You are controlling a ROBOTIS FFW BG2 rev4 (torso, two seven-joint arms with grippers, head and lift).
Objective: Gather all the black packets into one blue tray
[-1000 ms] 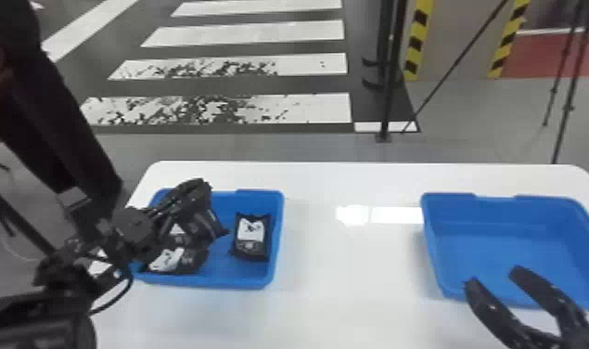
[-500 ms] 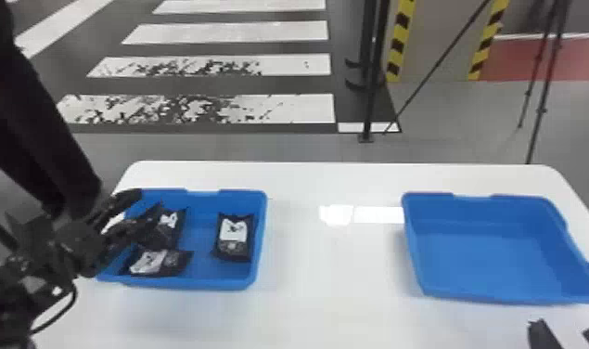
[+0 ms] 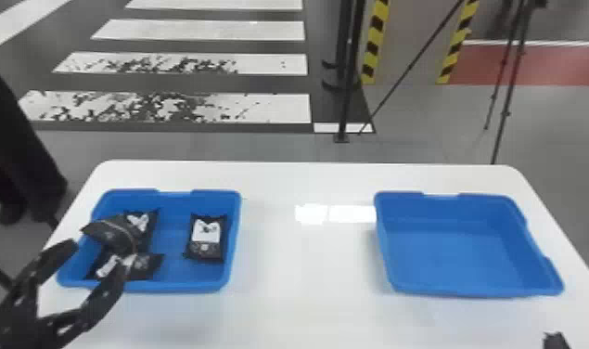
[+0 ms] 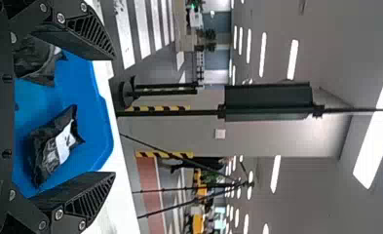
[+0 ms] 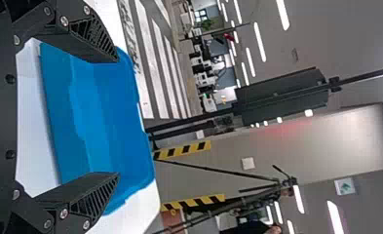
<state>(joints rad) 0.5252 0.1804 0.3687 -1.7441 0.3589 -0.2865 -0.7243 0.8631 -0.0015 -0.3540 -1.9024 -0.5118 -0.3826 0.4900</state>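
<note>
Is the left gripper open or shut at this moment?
Open. The left gripper's two black fingers stand well apart in the left wrist view, and the head view also shows a wide gap between them.

Both rectangular plastic trays (image 3: 446,250) are coloured blue, the smooth counter (image 3: 302,274) white; black pouch-like packets (image 3: 208,250) are patched with white; the dark grey floor (image 3: 214,83) is striped white.

The right hand (image 3: 554,341) had its two flat black ribbed fingers (image 5: 94,41) wide apart. Beyond them, partly showing through the gap, lay a rectangular blue plastic tray (image 5: 106,112) on the smooth white table (image 5: 30,122). Farther off were a white-striped crosswalk (image 5: 151,63), yellow-and-black striped tape (image 5: 184,150), a long dark panel (image 5: 281,95) on a thin black pole, and bright white strip lights (image 5: 260,43) overhead.
</note>
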